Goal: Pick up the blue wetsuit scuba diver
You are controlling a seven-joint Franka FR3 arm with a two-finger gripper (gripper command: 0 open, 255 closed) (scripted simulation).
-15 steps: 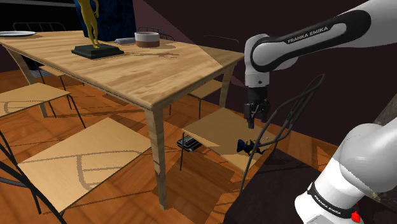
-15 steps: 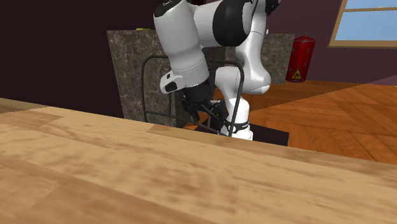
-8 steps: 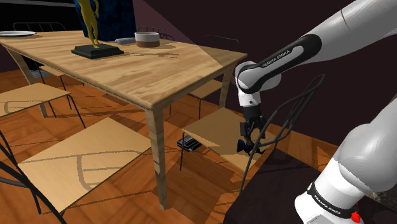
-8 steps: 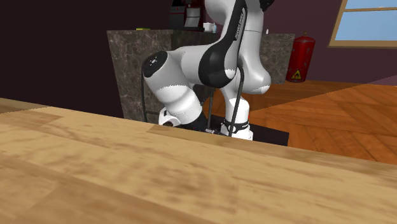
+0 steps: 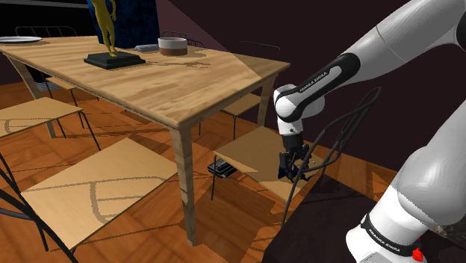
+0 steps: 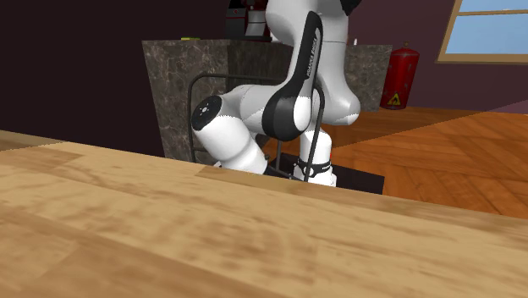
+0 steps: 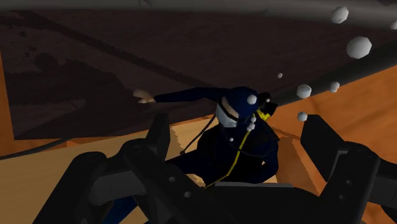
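Observation:
A small scuba diver figure in a dark blue wetsuit, with a white mask and a yellow hose, lies on a wooden chair seat beside the table. My black gripper has come down over it and stands open. One finger is on each side of the diver's body, and a gap shows between the body and the finger on one side. In the shoulder view the gripper points straight down at the seat's near corner and hides most of the diver. White bubbles float near the figure.
A wooden table stands at the shoulder view's left, carrying a yellow figurine on a black base, a bowl and a plate. A dark object lies on the floor under the chair. The chair's black wire back rises close in front of the gripper.
The arm has bent downward. The gripper dropped from above the chair seat to the diver, which now sits between its fingers. The diver has not moved.

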